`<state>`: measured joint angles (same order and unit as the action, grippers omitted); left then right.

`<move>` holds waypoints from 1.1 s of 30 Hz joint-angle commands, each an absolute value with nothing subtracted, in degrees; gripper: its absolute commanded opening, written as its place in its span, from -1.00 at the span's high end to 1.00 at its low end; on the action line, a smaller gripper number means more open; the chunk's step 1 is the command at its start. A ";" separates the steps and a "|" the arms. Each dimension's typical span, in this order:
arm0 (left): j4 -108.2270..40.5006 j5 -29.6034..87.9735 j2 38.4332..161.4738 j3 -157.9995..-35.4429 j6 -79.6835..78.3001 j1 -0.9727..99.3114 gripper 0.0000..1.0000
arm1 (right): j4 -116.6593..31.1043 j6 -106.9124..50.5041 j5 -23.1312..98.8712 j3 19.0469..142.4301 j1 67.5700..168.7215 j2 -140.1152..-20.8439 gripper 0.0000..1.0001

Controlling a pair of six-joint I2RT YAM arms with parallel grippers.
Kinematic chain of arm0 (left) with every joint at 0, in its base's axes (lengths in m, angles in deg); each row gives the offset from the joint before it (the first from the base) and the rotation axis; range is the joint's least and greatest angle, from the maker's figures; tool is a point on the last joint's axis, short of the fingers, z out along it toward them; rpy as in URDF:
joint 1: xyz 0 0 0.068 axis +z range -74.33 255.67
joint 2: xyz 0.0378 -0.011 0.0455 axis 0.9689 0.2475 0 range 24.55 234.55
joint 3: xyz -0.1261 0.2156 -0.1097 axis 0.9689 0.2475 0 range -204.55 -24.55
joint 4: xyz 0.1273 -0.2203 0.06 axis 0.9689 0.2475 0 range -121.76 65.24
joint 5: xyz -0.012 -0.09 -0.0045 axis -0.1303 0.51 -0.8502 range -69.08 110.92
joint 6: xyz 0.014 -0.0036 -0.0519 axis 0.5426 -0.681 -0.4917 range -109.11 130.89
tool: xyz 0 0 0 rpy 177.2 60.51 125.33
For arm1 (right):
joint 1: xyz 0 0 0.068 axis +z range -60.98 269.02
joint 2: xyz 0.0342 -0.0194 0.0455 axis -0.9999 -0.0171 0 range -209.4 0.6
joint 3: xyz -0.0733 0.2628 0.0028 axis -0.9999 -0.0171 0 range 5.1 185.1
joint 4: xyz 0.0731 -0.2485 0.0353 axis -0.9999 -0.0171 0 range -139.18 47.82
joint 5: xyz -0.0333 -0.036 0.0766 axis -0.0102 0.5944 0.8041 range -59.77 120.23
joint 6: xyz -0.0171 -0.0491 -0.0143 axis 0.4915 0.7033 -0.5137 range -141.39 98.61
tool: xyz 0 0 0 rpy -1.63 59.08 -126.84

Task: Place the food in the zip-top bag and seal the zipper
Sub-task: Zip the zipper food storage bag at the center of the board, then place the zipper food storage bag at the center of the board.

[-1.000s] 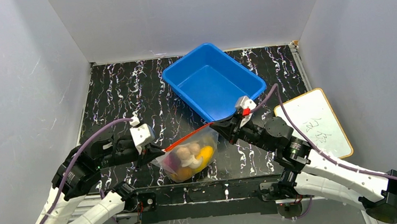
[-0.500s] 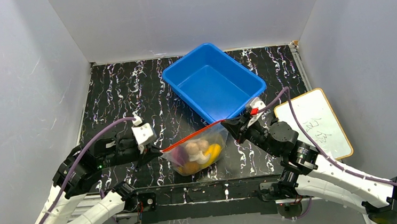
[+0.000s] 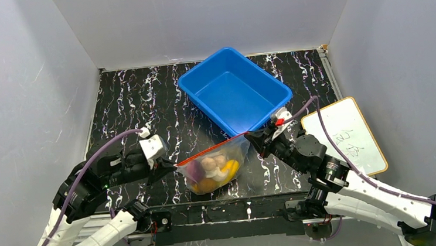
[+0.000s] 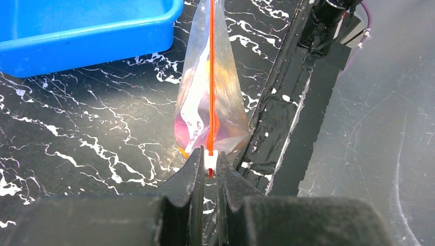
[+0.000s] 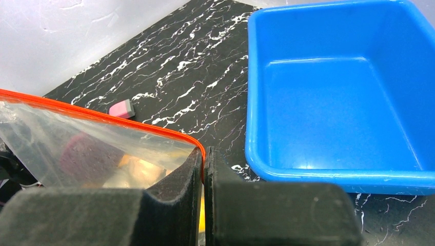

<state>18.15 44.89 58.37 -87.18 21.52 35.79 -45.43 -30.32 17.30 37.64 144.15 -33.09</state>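
Left tool [image 4: 209, 163], right tool [image 5: 203, 156] each clenched on zipper [image 4: 211, 77] end; zip-top bag [image 3: 238, 151] with food [image 3: 209, 170] between them.

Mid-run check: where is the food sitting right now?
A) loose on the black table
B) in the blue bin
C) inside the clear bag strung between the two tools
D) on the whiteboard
C: the food shows through the clear bag, which the left tool and right tool pinch at opposite ends of the zipper; no food shows in the blue bin.
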 commanded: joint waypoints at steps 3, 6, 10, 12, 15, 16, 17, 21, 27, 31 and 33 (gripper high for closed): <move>21.18 41.06 59.01 -89.91 13.13 35.77 1.00 | -39.68 -22.26 12.18 34.02 142.97 -29.01 1.00; 18.47 39.86 57.26 -87.69 6.62 35.77 1.00 | -36.65 -16.80 17.43 33.96 142.97 -32.34 1.00; 13.63 38.15 53.82 -82.37 -5.83 35.77 1.00 | -32.43 -12.83 21.21 34.61 142.21 -38.64 1.00; 13.68 36.71 53.16 -80.83 -10.88 35.76 1.00 | -28.97 -12.82 26.07 35.71 140.92 -42.40 1.00; 16.41 31.01 52.86 -79.42 -17.25 35.77 1.00 | -25.22 -12.99 32.01 40.53 139.27 -51.67 1.00; 17.57 28.36 52.77 -79.01 -18.86 35.79 1.00 | -24.02 -12.70 33.43 42.00 138.88 -54.66 1.00; 18.45 25.09 52.83 -78.51 -20.22 35.81 1.00 | -22.60 -12.23 34.78 43.21 138.51 -57.30 1.00; 18.41 13.10 54.09 -76.40 -23.54 35.77 1.00 | -19.31 -9.14 40.69 49.17 137.51 -67.32 1.00; 17.99 -1.35 57.89 -76.20 -28.70 35.77 1.00 | -15.54 -7.29 46.43 57.44 135.04 -78.86 1.00; 15.02 -8.63 59.84 -75.19 -26.22 35.77 1.00 | -15.60 -7.49 47.26 62.79 133.26 -85.33 0.60; 15.35 -12.50 61.04 -75.41 -25.94 35.77 1.00 | -16.01 -7.35 47.67 64.27 132.86 -87.32 0.15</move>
